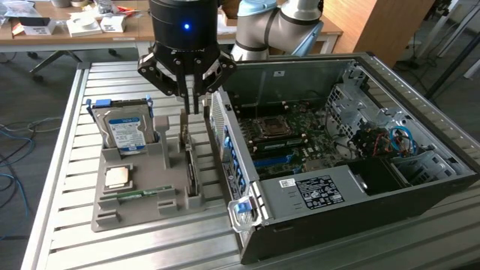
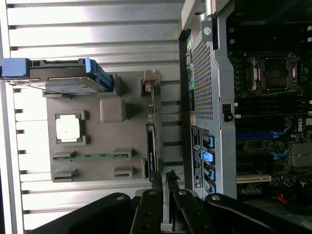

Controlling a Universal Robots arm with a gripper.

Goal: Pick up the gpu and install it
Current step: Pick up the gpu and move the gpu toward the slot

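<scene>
The gpu (image 1: pixel 192 174) stands on its edge in a slot of the grey holder (image 1: pixel 143 216), a thin dark card with its pale metal bracket at the far end. In the wrist view the gpu (image 2: pixel 152 139) runs along the holder's (image 2: pixel 97 141) side nearest the computer case. My gripper (image 1: pixel 192 109) hangs well above the card, touching nothing. A narrow gap shows between its two fingers, and nothing is between them. My gripper (image 2: pixel 164 178) lines up with the card's length in the wrist view.
The open computer case (image 1: pixel 322 185) lies close beside the holder on the exterior view's right, its motherboard (image 1: pixel 293 140) and blue slots (image 2: pixel 258 135) exposed. The holder also carries a hard drive (image 1: pixel 125 132), a processor chip (image 1: pixel 118 177) and a memory stick (image 1: pixel 139 195). Slatted metal table underneath.
</scene>
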